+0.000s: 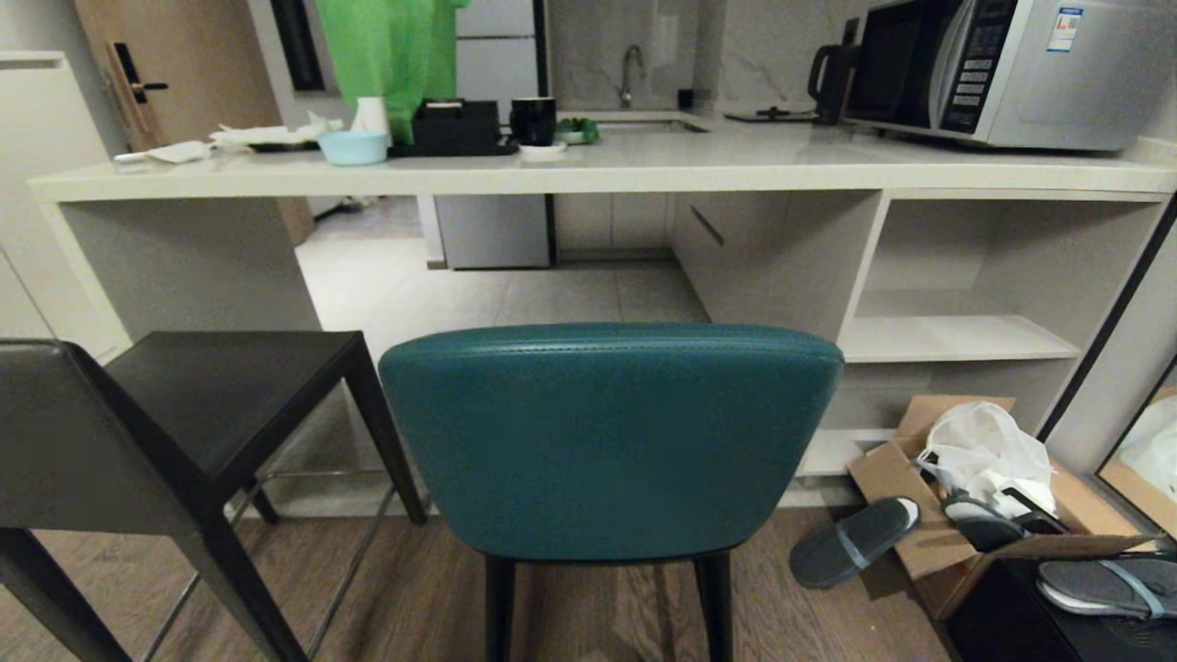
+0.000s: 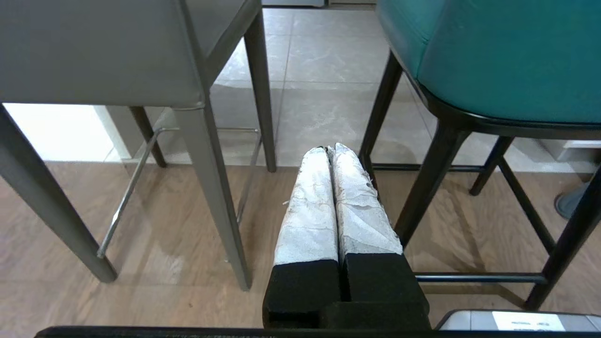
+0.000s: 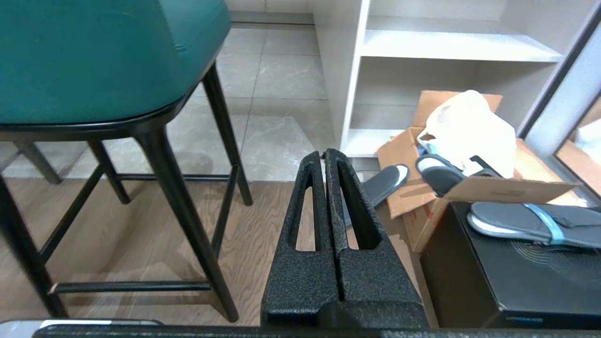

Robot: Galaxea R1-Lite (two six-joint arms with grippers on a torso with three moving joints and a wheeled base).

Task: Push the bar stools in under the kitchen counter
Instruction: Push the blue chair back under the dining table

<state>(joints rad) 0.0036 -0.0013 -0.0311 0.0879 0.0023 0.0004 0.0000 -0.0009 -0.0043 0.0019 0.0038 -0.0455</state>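
Observation:
A teal bar stool (image 1: 607, 441) with a rounded padded back stands right in front of me, out from the kitchen counter (image 1: 588, 170). A dark leather bar stool (image 1: 156, 414) stands to its left, also out from the counter. Neither arm shows in the head view. My left gripper (image 2: 329, 149) is shut and empty, low between the dark bar stool's legs (image 2: 211, 188) and the teal bar stool's black legs (image 2: 432, 183). Shut and empty too, my right gripper (image 3: 324, 152) hangs beside the teal bar stool (image 3: 94, 56), near the white shelving (image 3: 450, 47).
A cardboard box (image 1: 956, 515) with a white bag and slippers lies on the floor at the right, next to a black box (image 3: 516, 272) with a slipper on it. A microwave (image 1: 1002, 69), kettle, bowl and cups stand on the counter.

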